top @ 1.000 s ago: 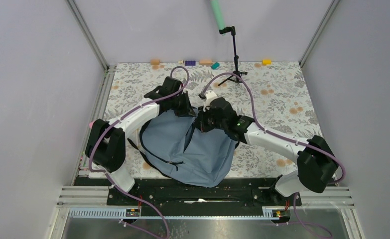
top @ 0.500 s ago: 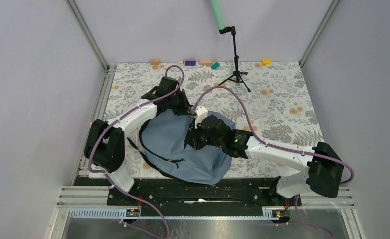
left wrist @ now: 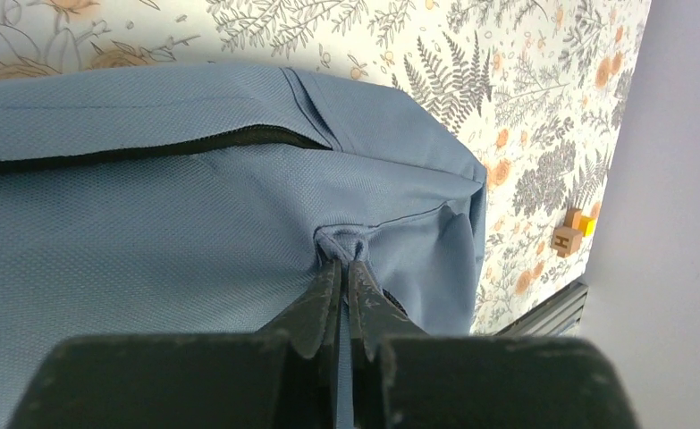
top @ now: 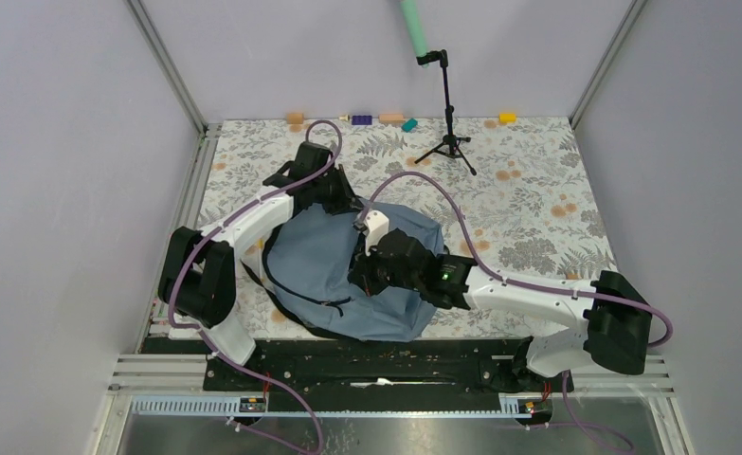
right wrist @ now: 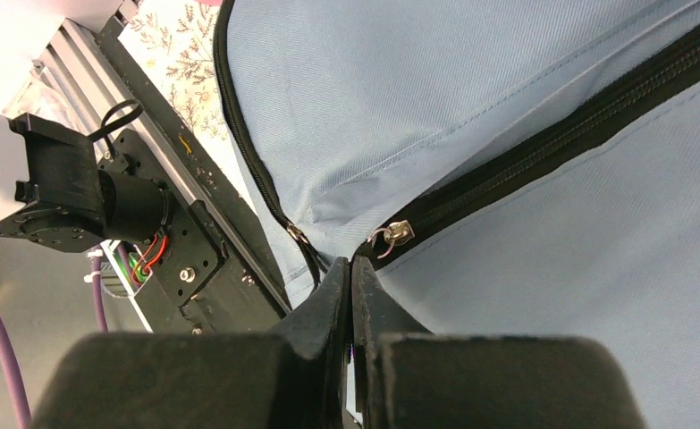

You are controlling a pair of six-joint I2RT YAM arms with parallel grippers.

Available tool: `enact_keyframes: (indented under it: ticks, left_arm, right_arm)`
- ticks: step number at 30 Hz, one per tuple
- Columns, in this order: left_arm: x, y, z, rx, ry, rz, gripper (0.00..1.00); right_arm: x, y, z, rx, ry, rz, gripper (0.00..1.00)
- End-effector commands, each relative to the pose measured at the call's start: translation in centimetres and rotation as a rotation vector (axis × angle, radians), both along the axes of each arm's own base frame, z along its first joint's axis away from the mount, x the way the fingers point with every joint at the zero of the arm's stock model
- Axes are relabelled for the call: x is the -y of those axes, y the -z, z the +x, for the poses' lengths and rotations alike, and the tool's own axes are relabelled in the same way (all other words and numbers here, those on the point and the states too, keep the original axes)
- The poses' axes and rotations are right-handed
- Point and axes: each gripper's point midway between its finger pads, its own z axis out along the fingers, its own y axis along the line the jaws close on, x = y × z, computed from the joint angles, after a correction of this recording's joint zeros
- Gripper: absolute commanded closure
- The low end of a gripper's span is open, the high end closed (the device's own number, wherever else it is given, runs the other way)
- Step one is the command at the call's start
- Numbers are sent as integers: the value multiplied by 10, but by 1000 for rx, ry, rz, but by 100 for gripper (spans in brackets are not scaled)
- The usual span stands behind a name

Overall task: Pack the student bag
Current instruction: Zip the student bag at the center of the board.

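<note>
The student bag [top: 319, 265], grey-blue, lies on the floral table between the two arms. At its far end, my left gripper [top: 348, 210] is shut on a small bunched fold of the bag's fabric [left wrist: 350, 241], with the jaws [left wrist: 344, 261] pressed together around it. My right gripper [top: 362, 275] hovers over the bag's middle. Its jaws [right wrist: 350, 264] are shut right at the silver zipper slider [right wrist: 398, 233], on the slider's thin pull. The black zipper [right wrist: 552, 147] is closed behind the slider. A second zipper line [right wrist: 248, 161] curves along the bag's edge.
A black tripod [top: 450, 133] with a green tube stands at the back. Small coloured blocks [top: 386, 118] and a yellow one [top: 507, 118] line the far wall. A wooden block [left wrist: 566, 238] lies near the side rail. The black base rail [top: 376, 365] runs just below the bag.
My right gripper has travelled from the bag's far end toward the near edge along the zipper line. The left gripper has shifted slightly back and left, still pinching the fabric.
</note>
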Motion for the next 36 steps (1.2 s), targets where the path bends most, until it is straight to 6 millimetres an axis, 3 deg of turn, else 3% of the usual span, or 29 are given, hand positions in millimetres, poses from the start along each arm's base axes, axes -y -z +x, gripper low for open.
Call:
enact_keyframes:
  ticks: [1,3,7,12,15,19,25,30,36]
  left_arm:
    - [-16,-61,75,296,-119,-42,100]
    - [-20,-65,77,308,-115,-20,100]
    - [-26,-78,66,332,-81,18,97]
    - [-38,-108,27,402,-19,38,33]
    - [-50,-108,-1,415,-8,69,21]
    - [-50,-87,-41,361,61,77,19]
    - [-35,-56,-97,284,168,71,18]
    - [-24,-46,-118,258,204,35,19]
    - [-6,-39,-129,236,246,-8,35]
  right_arm:
    - [-22,-15,-32,-6,-108,60,100]
    - [-25,-16,-37,-8,-119,64,100]
    - [-19,-18,-28,7,-52,75,100]
    - [-7,-23,-22,40,-5,64,100]
    - [-2,-24,-22,45,5,66,100]
    - [2,-22,-21,42,18,71,100]
    - [4,-20,-22,35,26,77,100]
    - [5,-17,-23,24,33,82,100]
    - [6,-16,-23,20,35,83,100]
